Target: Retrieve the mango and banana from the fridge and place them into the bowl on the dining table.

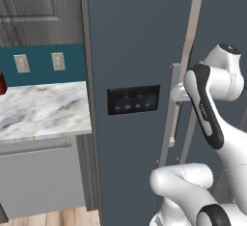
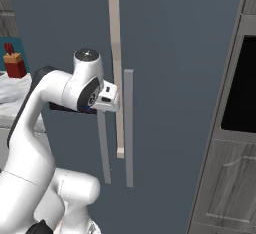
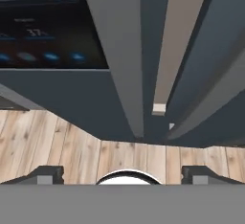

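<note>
Marble counter point(image 1: 43, 109) over grey cabinets point(image 1: 41, 181), teal backsplash point(image 1: 41, 63), wood floor point(image 3: 57, 144)

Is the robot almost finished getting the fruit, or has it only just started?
Only just started. Nothing looks done: the tall dark slate-blue fridge has both doors closed, so no fruit is out. Right now the open gripper is up against the grey vertical door handles, holding nothing. Still left: pulling a door open, taking out the mango and banana, and carrying them to the bowl on the dining table.

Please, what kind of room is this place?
Most likely a home kitchen, rendered in simulation: a tall dark slate-blue fridge with a lit control panel, a marble counter over grey cabinets, and wall outlets on a teal backsplash.
</note>
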